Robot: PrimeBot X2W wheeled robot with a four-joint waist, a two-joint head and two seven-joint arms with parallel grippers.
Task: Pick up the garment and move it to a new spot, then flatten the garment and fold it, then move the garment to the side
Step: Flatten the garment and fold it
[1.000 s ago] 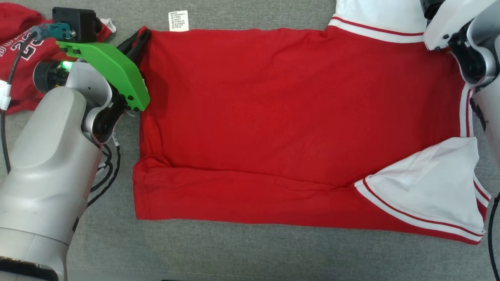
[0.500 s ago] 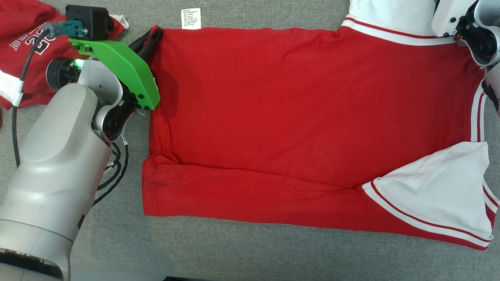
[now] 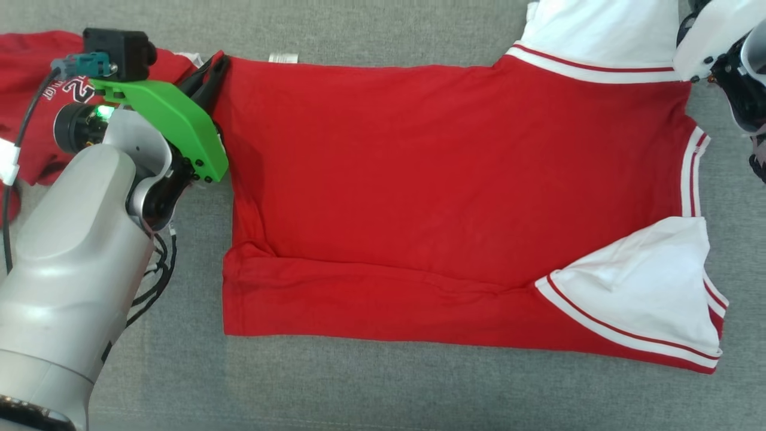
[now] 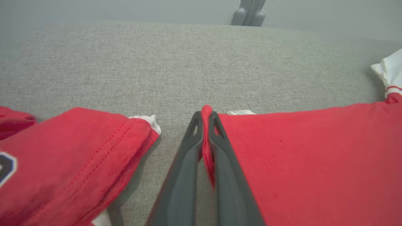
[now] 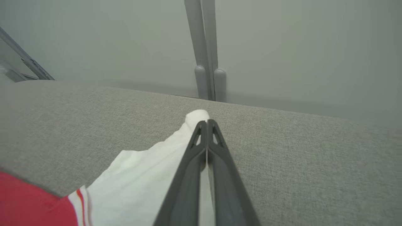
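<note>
The red garment (image 3: 455, 179) lies spread on the grey surface (image 3: 371, 389), with the left gripper (image 4: 205, 118) clamped on its hem corner and the right gripper (image 5: 206, 125) pinched on its white sleeve (image 5: 147, 175). A second red shirt (image 4: 72, 157) lies just beside the left gripper.

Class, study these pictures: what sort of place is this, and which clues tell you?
Probably a robot test bench for folding clothes: a grey cloth-covered table, a bare grey wall, and a spare garment heaped beside the shirt.
</note>
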